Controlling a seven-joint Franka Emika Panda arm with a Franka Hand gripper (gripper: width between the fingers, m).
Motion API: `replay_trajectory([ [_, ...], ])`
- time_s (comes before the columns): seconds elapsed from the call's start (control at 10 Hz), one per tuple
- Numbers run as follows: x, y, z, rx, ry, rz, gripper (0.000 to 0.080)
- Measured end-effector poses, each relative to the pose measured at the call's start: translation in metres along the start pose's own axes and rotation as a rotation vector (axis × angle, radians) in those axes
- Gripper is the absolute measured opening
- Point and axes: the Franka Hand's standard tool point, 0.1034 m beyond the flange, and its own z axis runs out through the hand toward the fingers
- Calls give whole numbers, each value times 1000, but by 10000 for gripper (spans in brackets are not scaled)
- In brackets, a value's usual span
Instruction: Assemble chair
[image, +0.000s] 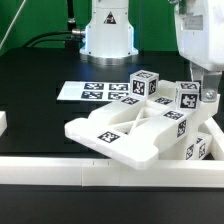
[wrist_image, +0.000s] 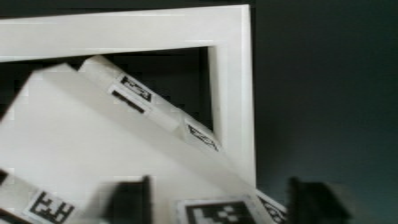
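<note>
The chair (image: 135, 130) is a cluster of chunky white tagged parts in the middle of the black table, with a flat braced panel in front and blocky pieces (image: 143, 84) standing behind it. My gripper (image: 208, 92) hangs over the cluster's end at the exterior view's right, around a tagged upright piece (image: 188, 98). In the wrist view my gripper (wrist_image: 222, 205) is closed on a piece. Its dark fingers (wrist_image: 134, 200) stand on either side of a white tagged bar (wrist_image: 228, 212). A corner of the white rail on the table lies beyond.
The marker board (image: 92, 91) lies flat behind the chair. A long low white rail (image: 90, 171) runs along the table's front, and a short rail piece (image: 3, 122) sits at the exterior view's left. The robot's white base (image: 108, 30) stands at the back.
</note>
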Motion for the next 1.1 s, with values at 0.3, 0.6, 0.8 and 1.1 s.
replay_trajectory([
  [0.3,3,-3,-20,10,-18,-168,613],
  [0.6,5,-2,-20,16,-15,-349,648],
  [0.8,8,0,-20,-10,-13,-562,649],
  [1.1,21,-5,-18,-53,-7,-941,649],
])
